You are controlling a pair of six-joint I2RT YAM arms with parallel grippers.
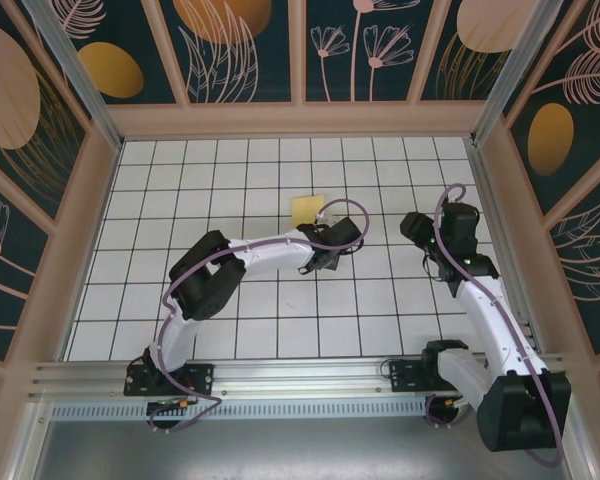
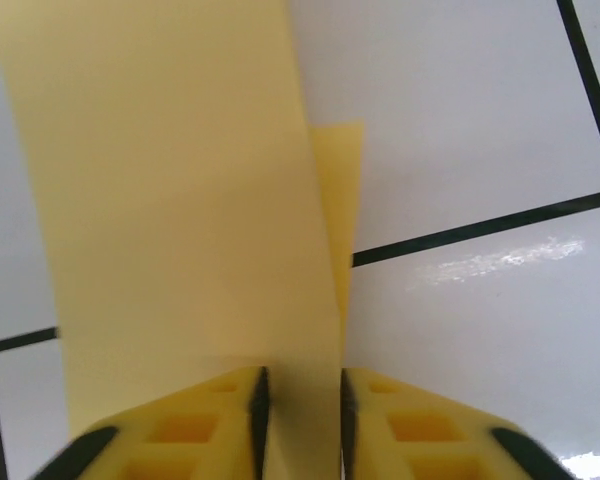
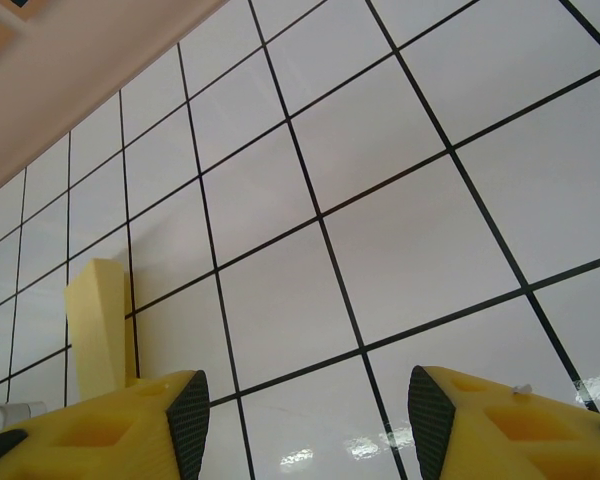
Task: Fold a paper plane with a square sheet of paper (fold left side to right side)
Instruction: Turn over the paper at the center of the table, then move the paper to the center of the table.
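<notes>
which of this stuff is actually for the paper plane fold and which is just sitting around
For the job:
- square sheet of paper
- left gripper, the paper between its fingers
- right gripper, open over bare tiles

Just there:
- white grid table
- patterned walls
- metal rail at the near edge

The jaws stand wide apart over the white tiled surface (image 3: pixel 400 230). Folded yellow paper (image 3: pixel 100 320) rises at left. Pink wall (image 3: pixel 70 80) upper left.
</notes>
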